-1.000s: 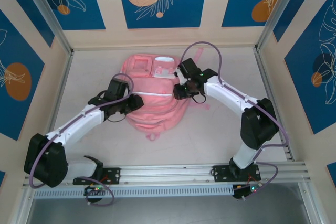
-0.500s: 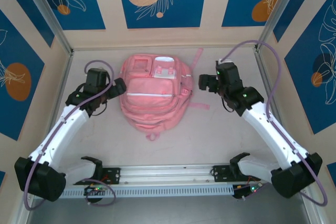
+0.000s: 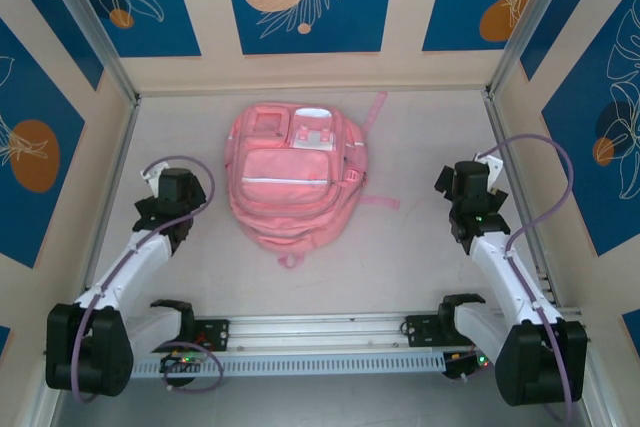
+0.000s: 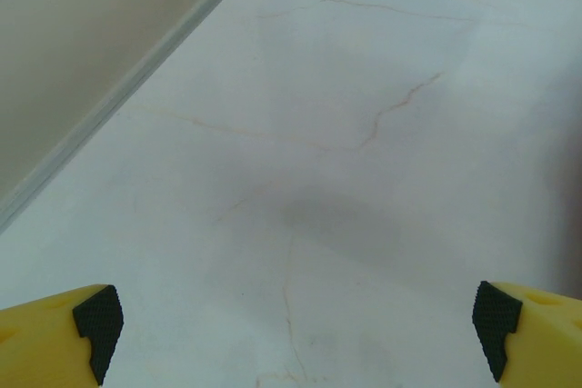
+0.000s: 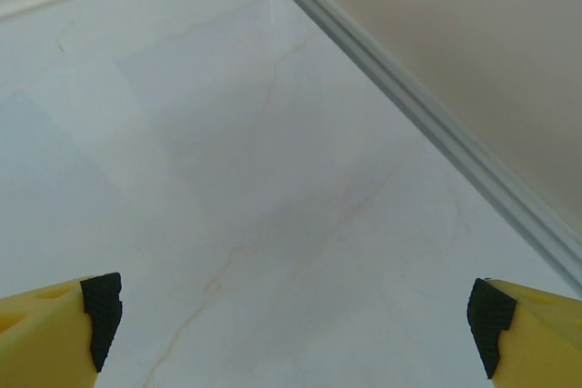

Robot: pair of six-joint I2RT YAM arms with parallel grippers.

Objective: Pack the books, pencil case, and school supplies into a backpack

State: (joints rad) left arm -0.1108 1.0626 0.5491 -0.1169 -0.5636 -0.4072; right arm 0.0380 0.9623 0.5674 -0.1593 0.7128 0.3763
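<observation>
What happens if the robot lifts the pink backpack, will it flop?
Probably floppy: the backpack is soft fabric lying flat, so it would likely sag. Pushed, it should drag or bunch rather than roll, since it rests broad on the table.

backpack (image 3: 293, 182) flat mid-table | left end effector (image 3: 168, 197) well left of it | right end effector (image 3: 468, 192) well right

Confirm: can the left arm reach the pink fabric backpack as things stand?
Probably yes. The left end effector is open beside the pink fabric backpack, with only bare table between them.
</observation>
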